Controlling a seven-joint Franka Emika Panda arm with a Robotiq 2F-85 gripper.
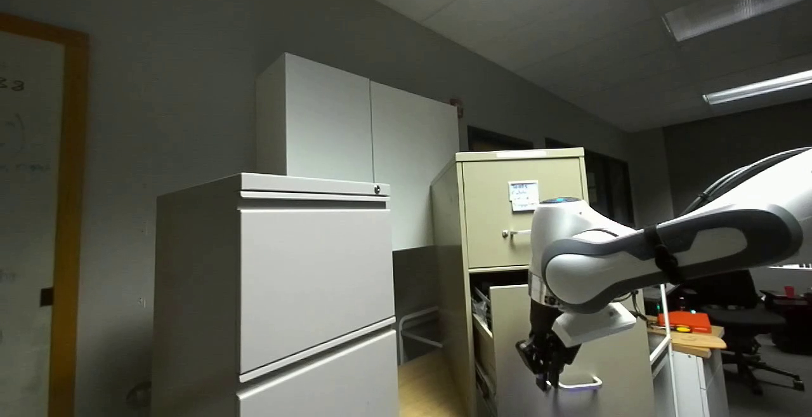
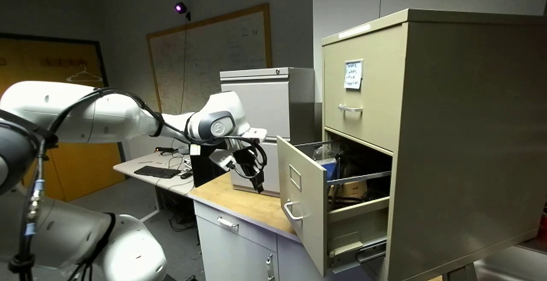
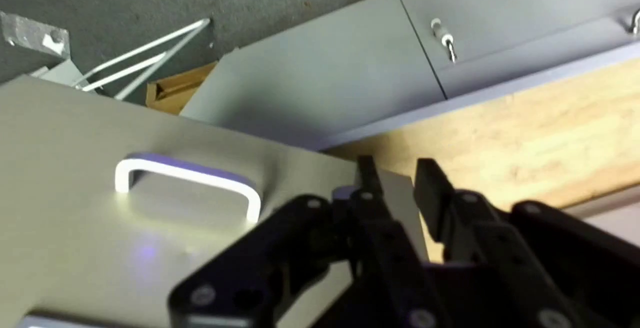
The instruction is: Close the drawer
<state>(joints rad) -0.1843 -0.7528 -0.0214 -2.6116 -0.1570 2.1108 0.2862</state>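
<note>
The drawer (image 1: 609,366) is the lower one of a tan filing cabinet and is pulled well out. Its front and open side show in an exterior view (image 2: 307,187), with items inside. Its silver handle (image 2: 292,216) sits low on the front; in the wrist view the handle (image 3: 190,170) lies left of the fingers. My gripper (image 3: 397,168) is partly open, with nothing between its fingertips. In an exterior view the gripper (image 2: 259,187) points down, in front of and apart from the drawer front. In an exterior view the gripper (image 1: 548,381) overlaps the handle's left end.
A labelled upper drawer (image 2: 367,88) is shut above. A light-grey cabinet (image 1: 317,277) stands on the wooden counter (image 2: 239,199) beside the tan cabinet. Grey cupboard doors (image 3: 320,68) lie under the counter. A desk with a keyboard (image 2: 157,171) stands behind the arm.
</note>
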